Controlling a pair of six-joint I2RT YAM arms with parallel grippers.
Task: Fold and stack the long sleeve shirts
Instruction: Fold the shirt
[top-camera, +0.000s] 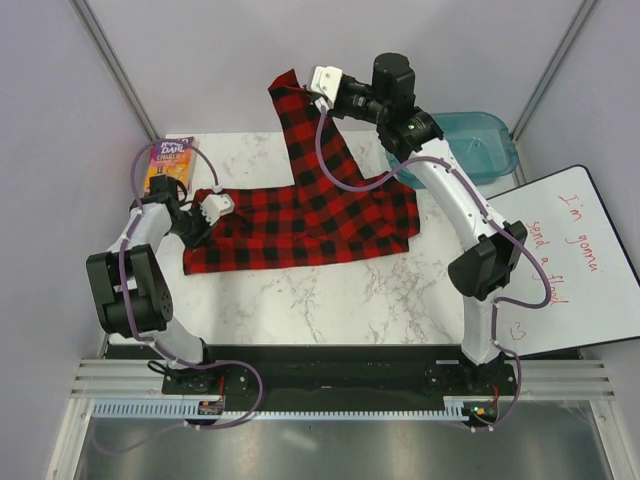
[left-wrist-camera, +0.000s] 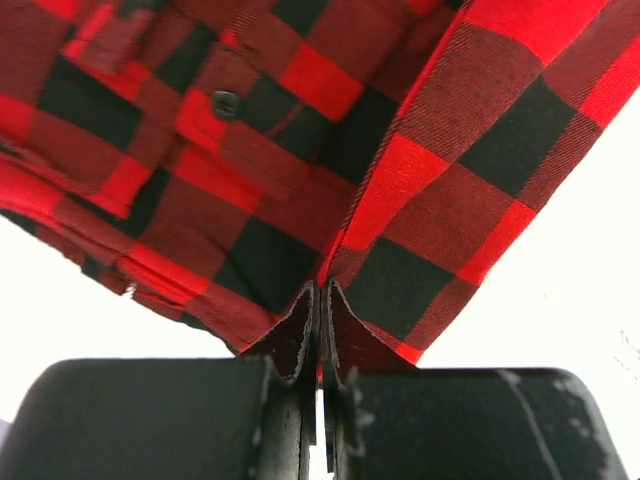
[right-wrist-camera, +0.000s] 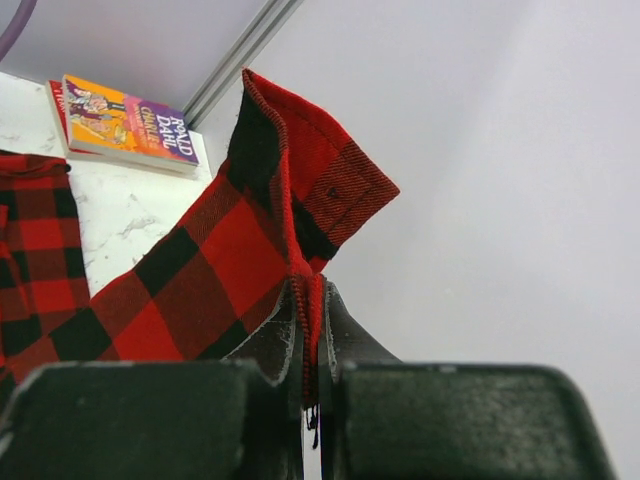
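The plaid long sleeve shirt (top-camera: 310, 215) lies spread across the middle of the marble bench (top-camera: 330, 300), with one sleeve reaching toward the upper centre of the frame. The right tool (top-camera: 325, 85) is pinched tight on that sleeve's cuff, holding it off the bench. The left tool (top-camera: 218, 205) is clamped on the fabric edge at the shirt's left end. A paperback book (top-camera: 168, 163) lies at upper left.

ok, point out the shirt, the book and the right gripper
shirt (top-camera: 300, 225): top external view, middle of the spread torso panel.
book (top-camera: 169, 165): top external view, front cover.
right gripper (right-wrist-camera: 311, 305): right wrist view, between the fingertips pinching the sleeve cuff.
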